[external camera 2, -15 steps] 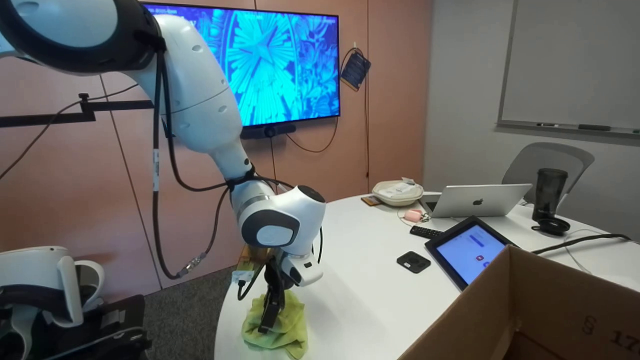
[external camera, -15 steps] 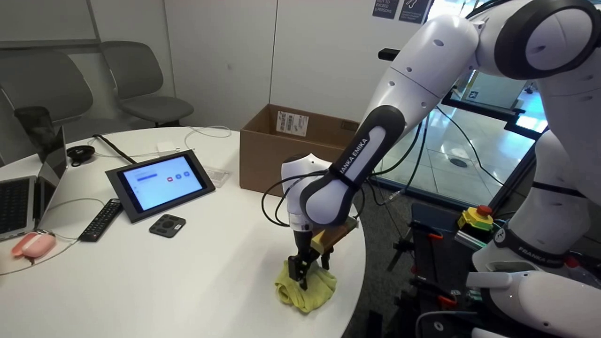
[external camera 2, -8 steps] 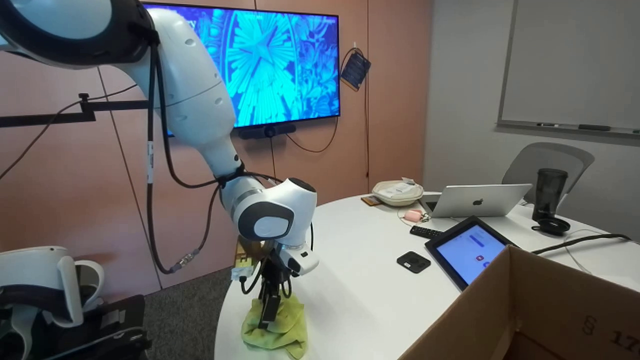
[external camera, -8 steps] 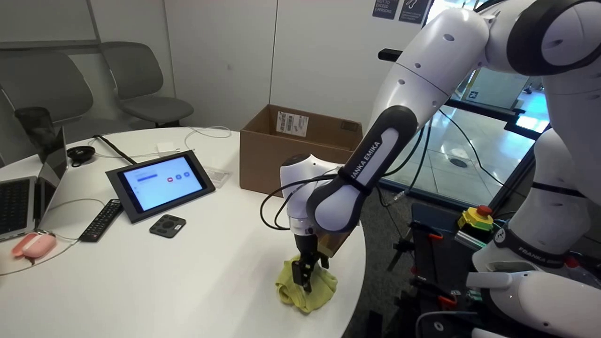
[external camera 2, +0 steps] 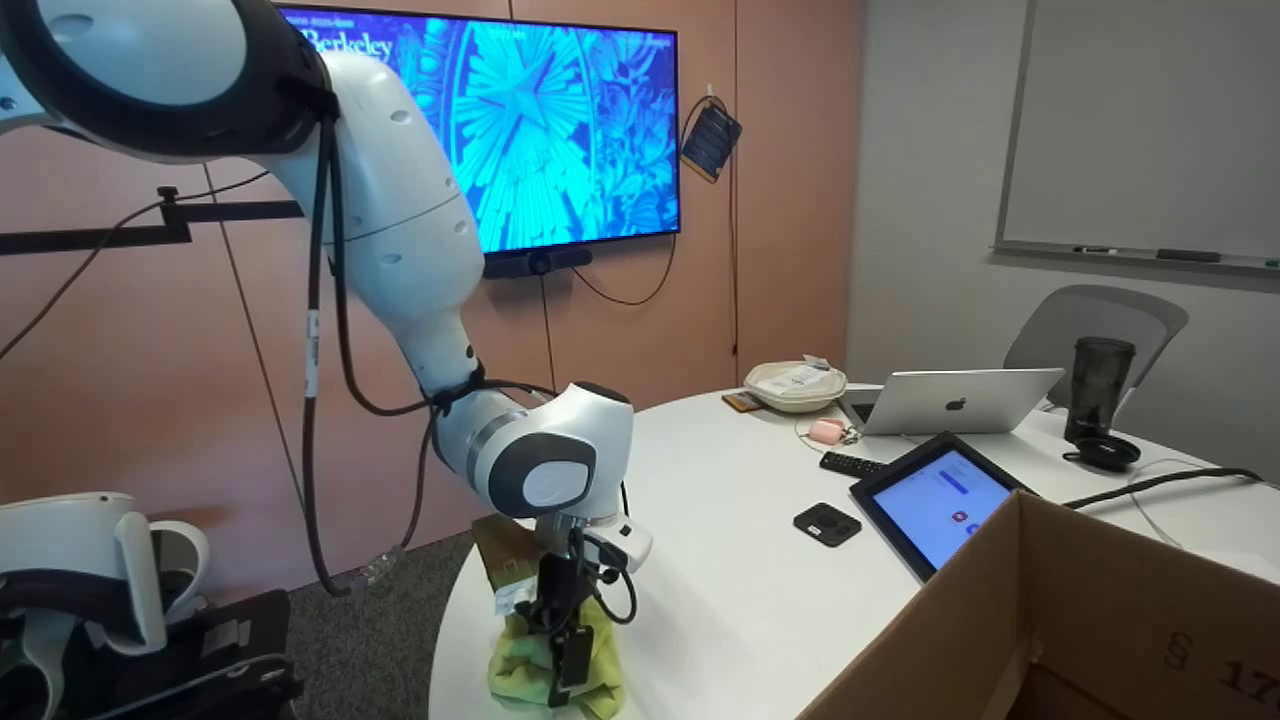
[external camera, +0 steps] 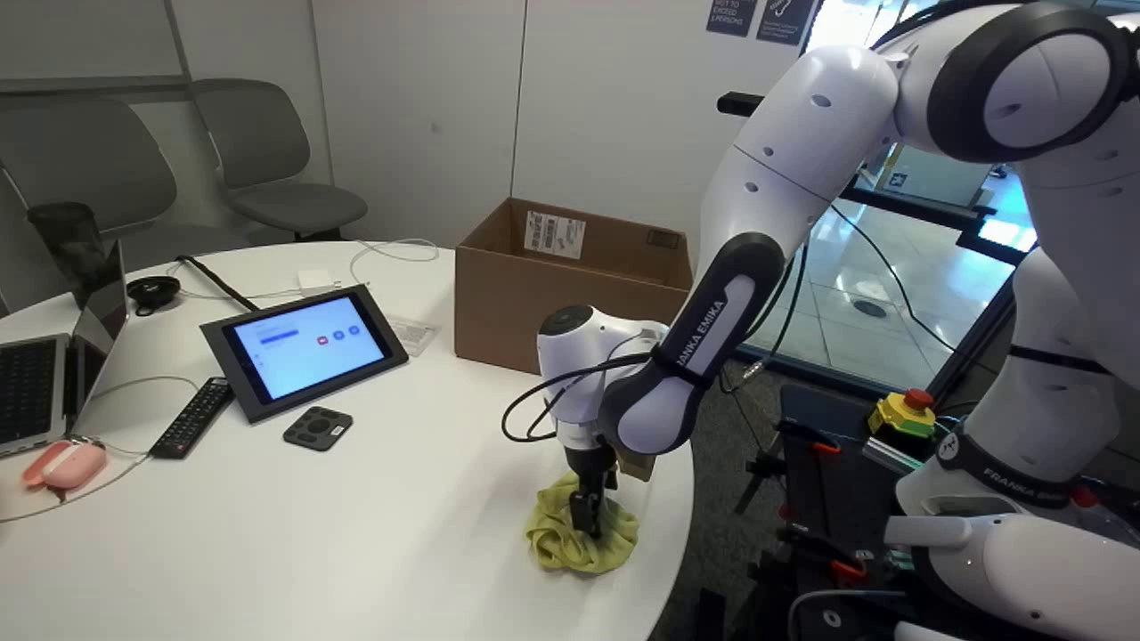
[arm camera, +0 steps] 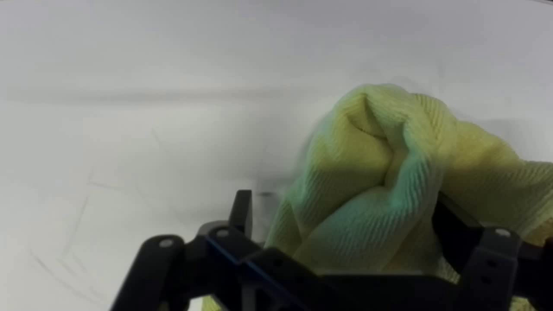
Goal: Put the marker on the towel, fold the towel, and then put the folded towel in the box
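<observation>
Towel (arm camera: 376, 224) lies heaped on white table (external camera: 356, 552) near edge, beneath gripper (arm camera: 343, 214). Overall long axis unclear; in wrist view main ridge runs between jaws, rounded end pointing away from gripper. Finely ribbed yellow-green weave, crumpled into rounded bundle. Jaws spread wide, towel between them unclamped. Brown cardboard box (external camera: 499, 303) rectangular, open-topped.
</observation>
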Robot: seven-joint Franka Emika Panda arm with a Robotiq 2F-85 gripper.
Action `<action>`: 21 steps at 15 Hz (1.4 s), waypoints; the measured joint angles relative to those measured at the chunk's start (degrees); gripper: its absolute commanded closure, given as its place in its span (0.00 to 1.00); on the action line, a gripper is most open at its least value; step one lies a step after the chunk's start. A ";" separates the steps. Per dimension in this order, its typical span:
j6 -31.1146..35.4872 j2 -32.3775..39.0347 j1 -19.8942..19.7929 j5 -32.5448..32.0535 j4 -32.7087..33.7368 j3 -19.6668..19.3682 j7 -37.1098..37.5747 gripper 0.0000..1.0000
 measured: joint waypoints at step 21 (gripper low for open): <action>13.00 1.87 -6.71 0.01 1.46 6.52 -11.31 0.00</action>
